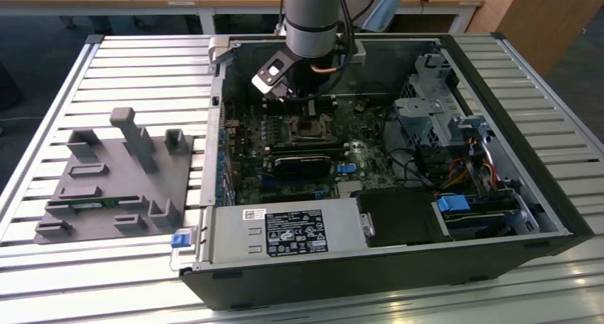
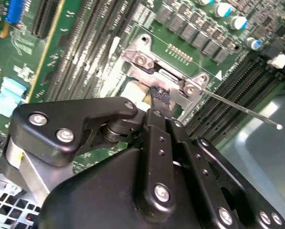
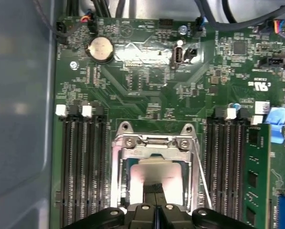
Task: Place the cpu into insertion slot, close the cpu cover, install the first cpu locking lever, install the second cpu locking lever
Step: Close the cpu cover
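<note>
Bright, even light — pale glare on the cpu [image 3: 153, 170], dimmer inside the case [image 1: 378, 278].

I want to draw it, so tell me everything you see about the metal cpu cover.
The cpu cover is a thin, dull silver metal frame, square with an open centre. It seems to lie flat on the green motherboard, between rows of black memory slots. The grey cpu shows through its middle. The shut end effector points into that opening. A thin wire lever slants up beside it.
</note>
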{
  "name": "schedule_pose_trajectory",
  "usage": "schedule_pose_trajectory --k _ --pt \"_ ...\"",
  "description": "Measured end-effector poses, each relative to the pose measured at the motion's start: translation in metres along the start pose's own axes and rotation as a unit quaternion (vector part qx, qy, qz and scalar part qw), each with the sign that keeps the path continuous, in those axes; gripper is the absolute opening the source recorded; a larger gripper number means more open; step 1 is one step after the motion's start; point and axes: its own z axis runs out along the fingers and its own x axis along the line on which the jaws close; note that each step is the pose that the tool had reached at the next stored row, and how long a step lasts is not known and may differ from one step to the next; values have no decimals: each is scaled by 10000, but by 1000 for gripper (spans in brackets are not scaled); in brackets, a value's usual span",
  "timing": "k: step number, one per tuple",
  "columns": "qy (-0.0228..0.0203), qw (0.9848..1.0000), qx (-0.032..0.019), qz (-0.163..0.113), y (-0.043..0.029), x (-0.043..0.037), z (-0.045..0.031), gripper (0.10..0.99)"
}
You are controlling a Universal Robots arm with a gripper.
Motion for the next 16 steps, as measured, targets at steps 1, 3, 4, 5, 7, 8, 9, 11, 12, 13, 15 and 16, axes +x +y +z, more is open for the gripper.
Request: schedule_pose_trajectory --k 1,3,4,5,7,8,9,11,12,13,15,16 --pt "1 10000 0 0 0 15 1 110" --pt "5 10000 -1 0 1 34 1 110" --pt "8 10000 -2 0 1 37 -3 110" --pt "14 10000 -5 0 3 39 -10 110" --pt "8 10000 -3 1 -2 38 -28 110" --pt "7 10000 -5 1 -14 37 -32 110" --pt "7 10000 -10 0 -29 37 -34 110" --pt "5 10000 -16 0 -69 37 -38 110" --pt "6 10000 -18 0 -88 38 -38 110" --pt "6 10000 -18 1 -98 38 -37 110" --pt "6 10000 -19 0 -103 38 -30 110" --pt "5 10000 -18 0 -103 38 -26 110"
